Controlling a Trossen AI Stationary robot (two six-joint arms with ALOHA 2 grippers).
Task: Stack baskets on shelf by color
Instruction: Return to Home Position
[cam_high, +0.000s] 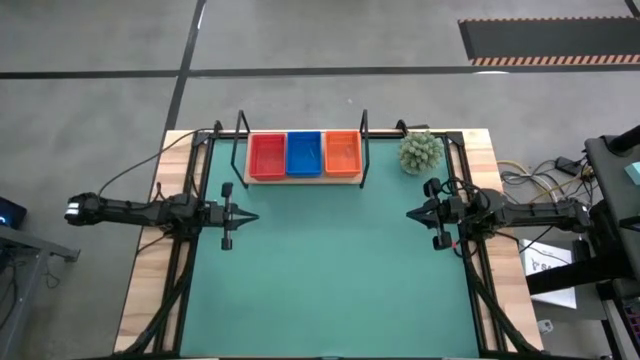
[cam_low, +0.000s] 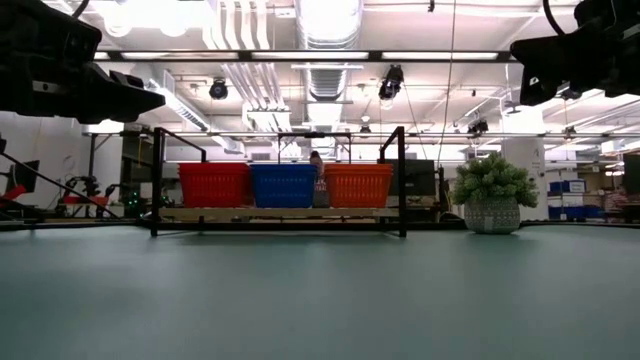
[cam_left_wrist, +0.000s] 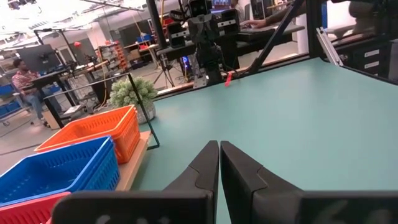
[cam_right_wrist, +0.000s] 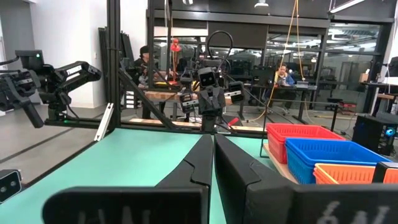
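Three baskets stand side by side on the light-wood shelf at the table's far side: red at left, blue in the middle, orange at right. They rest by their bottoms on the board between its black end frames. They also show in the low view: red, blue, orange. My left gripper hovers shut and empty at the table's left side. My right gripper hovers shut and empty at the table's right side. Both point toward the table's middle.
A potted green plant stands right of the shelf at the far edge. The green tabletop spreads between the arms and toward the near edge. People sit and stand in the room beyond the table.
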